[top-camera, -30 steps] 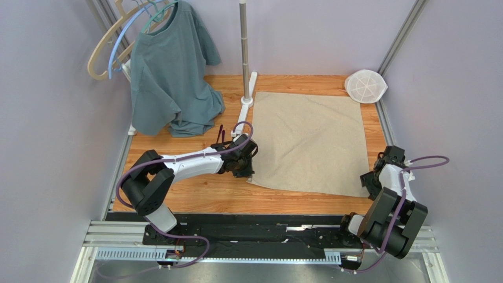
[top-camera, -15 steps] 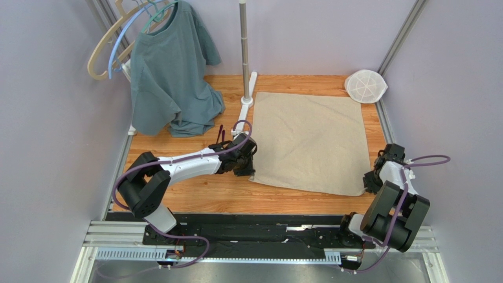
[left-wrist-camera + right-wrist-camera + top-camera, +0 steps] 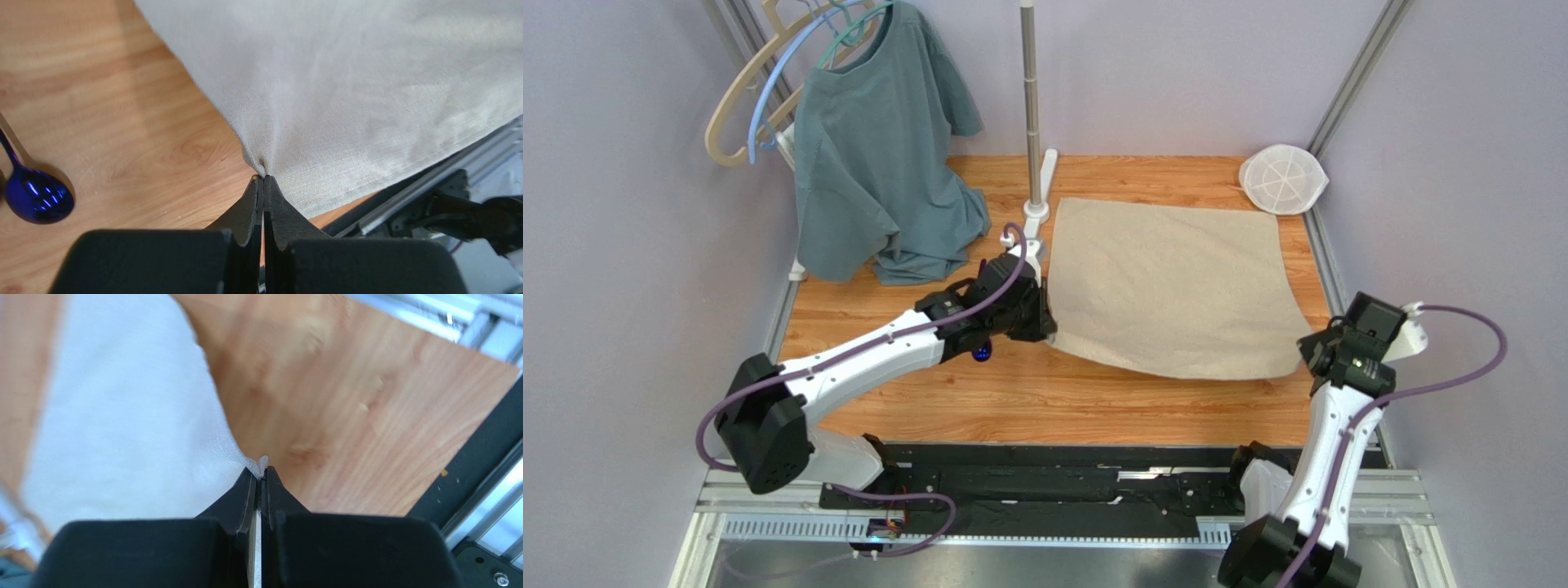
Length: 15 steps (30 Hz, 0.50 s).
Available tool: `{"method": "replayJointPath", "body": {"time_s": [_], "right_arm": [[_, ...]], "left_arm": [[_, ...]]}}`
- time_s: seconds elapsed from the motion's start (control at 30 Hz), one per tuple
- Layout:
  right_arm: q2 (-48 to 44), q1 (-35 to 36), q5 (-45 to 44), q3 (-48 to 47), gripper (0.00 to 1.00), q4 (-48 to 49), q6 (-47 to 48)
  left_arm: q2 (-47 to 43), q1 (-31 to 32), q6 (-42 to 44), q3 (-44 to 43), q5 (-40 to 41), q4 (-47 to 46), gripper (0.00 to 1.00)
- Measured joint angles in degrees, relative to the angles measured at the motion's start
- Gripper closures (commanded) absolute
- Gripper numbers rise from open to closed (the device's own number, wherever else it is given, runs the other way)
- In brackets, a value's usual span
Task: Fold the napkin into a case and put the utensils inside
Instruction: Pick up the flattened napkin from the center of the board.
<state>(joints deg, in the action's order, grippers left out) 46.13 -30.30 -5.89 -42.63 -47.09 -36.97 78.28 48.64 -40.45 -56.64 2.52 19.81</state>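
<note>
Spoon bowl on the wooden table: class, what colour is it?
The spoon bowl is shiny blue-purple, clearest in the left wrist view.

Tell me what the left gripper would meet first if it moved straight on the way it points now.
The napkin: the left gripper is shut on its corner, and the cloth spreads ahead of the fingers. Depth beyond is unclear.

napkin (image 3: 1167,288) plain beige; spoon bowl (image 3: 37,195) shiny blue-purple; T-shirt (image 3: 873,147) grey-green
</note>
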Motion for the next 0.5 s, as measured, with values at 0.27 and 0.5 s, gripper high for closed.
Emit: {"method": "replayJointPath", "body": {"time_s": [0.27, 0.5], "right_arm": [[-9.6, 0.3, 2.8, -34.9, 1.0, -11.7, 5.4], [-10.9, 3.5, 1.4, -65.9, 1.0, -22.1, 7.1]], "left_arm": [[-15.9, 0.0, 9.9, -14.8, -3.0, 2.7, 1.0], [-29.2, 0.0, 15.2, -28.7, -3.8, 4.7, 1.0]]}}
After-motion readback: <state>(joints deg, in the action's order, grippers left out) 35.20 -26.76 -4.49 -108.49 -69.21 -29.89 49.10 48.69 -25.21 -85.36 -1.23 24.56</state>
